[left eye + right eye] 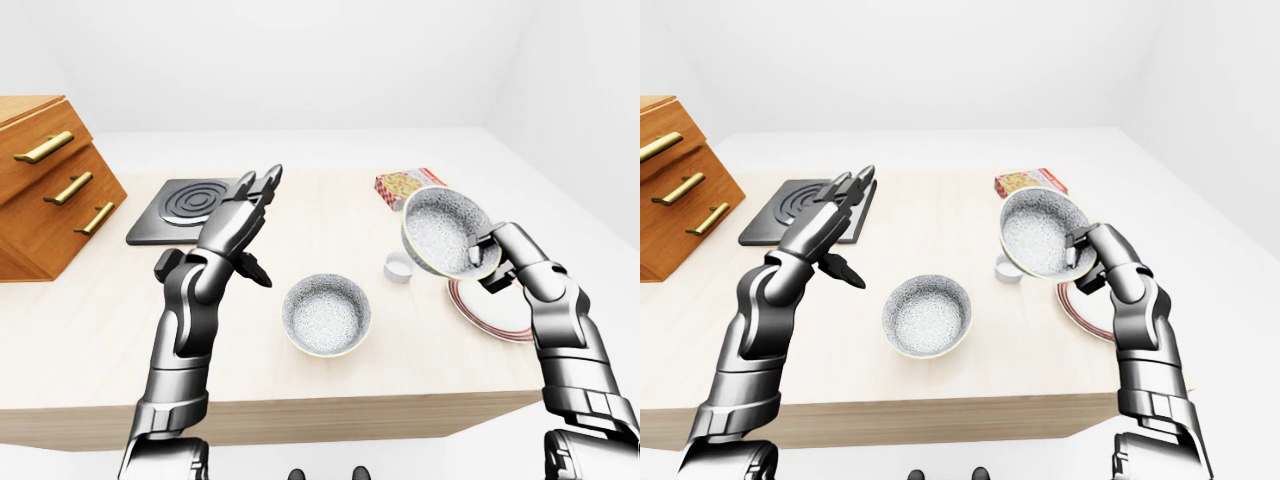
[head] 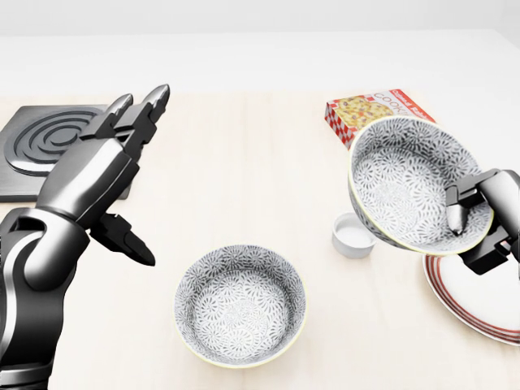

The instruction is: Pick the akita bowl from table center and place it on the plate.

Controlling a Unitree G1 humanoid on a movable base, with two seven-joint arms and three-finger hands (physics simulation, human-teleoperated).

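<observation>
right hand (image 2: 479, 227) grips tilted akita bowl (image 2: 406, 183) by rim, above plate (image 2: 479, 305) edge.

The red box (image 2: 375, 114) bears white capitals along its top edge reading "COOK"; the remaining letters are cut off by the bowl (image 2: 410, 185).
</observation>
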